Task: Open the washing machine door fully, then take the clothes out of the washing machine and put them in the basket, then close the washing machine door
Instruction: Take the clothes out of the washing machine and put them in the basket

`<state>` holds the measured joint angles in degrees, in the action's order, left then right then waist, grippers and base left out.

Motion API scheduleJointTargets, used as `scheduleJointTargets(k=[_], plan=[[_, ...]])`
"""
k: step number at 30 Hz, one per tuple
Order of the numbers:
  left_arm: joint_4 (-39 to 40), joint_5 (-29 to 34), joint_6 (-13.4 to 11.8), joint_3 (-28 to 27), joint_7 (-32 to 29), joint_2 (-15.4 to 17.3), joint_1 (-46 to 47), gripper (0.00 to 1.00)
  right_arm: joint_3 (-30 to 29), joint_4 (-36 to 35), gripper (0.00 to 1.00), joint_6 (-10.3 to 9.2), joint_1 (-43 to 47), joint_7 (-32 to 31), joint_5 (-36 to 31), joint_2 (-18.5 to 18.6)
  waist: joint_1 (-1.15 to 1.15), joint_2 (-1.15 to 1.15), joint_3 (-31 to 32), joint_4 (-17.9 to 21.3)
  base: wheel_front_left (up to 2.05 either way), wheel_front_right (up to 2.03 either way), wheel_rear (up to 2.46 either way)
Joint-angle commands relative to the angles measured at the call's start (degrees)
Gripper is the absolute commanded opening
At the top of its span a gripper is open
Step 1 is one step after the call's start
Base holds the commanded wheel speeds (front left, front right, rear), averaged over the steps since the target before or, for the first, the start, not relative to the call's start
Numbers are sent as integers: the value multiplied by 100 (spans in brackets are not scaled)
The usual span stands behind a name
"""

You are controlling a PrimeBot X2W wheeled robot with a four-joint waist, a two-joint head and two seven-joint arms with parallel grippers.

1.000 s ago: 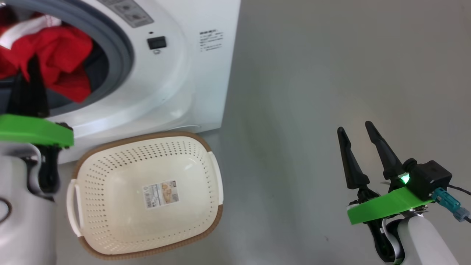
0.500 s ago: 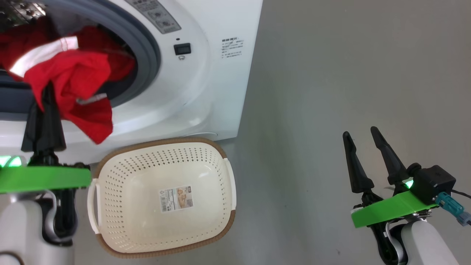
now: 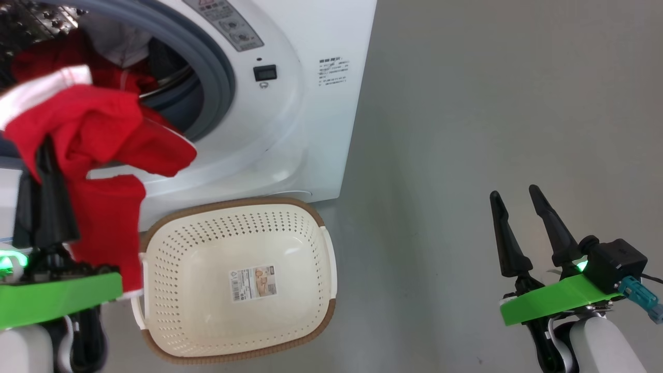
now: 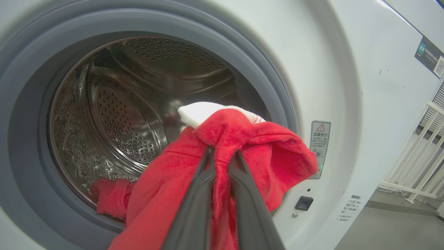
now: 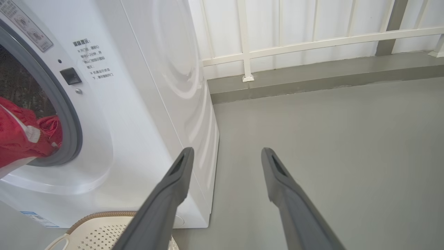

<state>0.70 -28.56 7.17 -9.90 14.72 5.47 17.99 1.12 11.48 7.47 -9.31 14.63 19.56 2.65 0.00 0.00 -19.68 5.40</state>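
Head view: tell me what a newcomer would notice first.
The bright red clothes grab the eye, bunched in the shut left end effector at the mouth of the white washing machine. Below them on the grey floor sits the cream basket, with no garment in it. At lower right the right end effector hovers open.

The left arm (image 3: 23,355) reaches forward, jaws pinched on the clothes (image 3: 98,134). The right arm (image 3: 601,349) sits low, jaws spread wide.
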Motion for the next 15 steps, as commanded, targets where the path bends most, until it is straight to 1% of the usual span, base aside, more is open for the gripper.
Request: scheduleJointTargets(k=[1,9,15], plan=[[176,116,32,-139,28,133,-96,0,134,-119,100,2,51,37,-74,22,0,0,6,-3,0,0,0],[-85,93,32,-100,28,75,-213,0,206,-116,100,2,44,37,-59,22,0,0,-10,36,0,0,0],[-678,37,32,112,28,97,-330,0,245,-139,100,2,21,37,-19,22,0,0,-158,77,0,0,0]])
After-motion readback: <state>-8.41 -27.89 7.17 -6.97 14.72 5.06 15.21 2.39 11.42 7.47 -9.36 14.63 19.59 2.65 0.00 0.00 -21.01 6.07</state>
